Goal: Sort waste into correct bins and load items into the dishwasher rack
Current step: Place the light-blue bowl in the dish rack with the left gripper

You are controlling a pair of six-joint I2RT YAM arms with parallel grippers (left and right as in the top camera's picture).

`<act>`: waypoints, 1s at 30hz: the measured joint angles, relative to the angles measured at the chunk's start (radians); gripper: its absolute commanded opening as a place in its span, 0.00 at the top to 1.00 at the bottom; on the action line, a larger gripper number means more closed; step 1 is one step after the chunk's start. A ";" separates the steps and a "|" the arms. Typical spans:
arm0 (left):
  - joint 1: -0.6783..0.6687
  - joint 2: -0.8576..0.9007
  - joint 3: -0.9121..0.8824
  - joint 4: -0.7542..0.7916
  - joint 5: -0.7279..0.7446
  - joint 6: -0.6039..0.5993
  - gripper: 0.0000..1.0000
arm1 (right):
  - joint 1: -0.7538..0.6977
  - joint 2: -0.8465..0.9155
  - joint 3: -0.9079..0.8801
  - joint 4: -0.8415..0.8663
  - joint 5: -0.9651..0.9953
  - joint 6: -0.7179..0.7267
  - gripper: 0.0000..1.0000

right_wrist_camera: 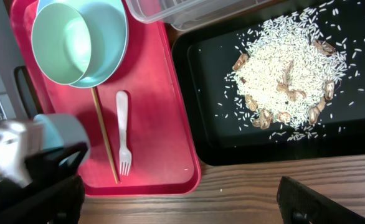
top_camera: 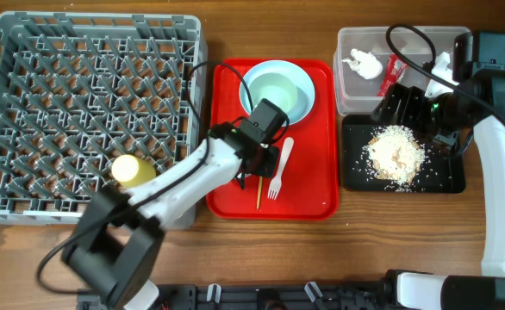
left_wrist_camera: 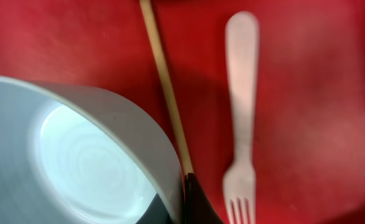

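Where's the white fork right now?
Overhead view: the white fork lies flat on the red tray, just right of the wooden stick, below the stacked bowls.

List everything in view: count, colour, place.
dishwasher rack: one, grey, left.
cup: one, yellow, in rack.
red tray: one, centre.
stacked dishes: two, pale blue-green, on red tray.
fork: one, white, on red tray.
wooden stick: one, beside fork.
clear tub: one, far right.
tissue: one, white, in tub.
wrapper: one, red, in tub.
black tray: one, before tub.
rice: pile, whitish, in black tray.
left gripper: shut on pale bowl, over red tray.
right gripper: open, by black tray.
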 measured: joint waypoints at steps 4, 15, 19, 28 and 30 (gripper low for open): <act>0.094 -0.234 0.042 -0.019 0.067 0.013 0.96 | 0.000 0.000 0.000 0.000 0.000 0.000 0.00; 0.912 -0.251 0.070 -0.017 1.047 0.183 0.96 | 0.000 0.000 0.000 -0.003 0.000 0.000 0.00; 1.030 -0.070 0.070 0.040 1.283 0.188 0.96 | 0.000 0.000 0.000 -0.003 0.000 0.000 0.00; 1.053 0.114 0.070 0.117 1.438 0.188 0.96 | 0.000 0.000 0.000 -0.004 0.000 0.000 0.00; 1.053 0.114 0.070 0.133 1.427 0.188 0.96 | 0.000 0.000 0.000 -0.004 0.000 0.000 0.00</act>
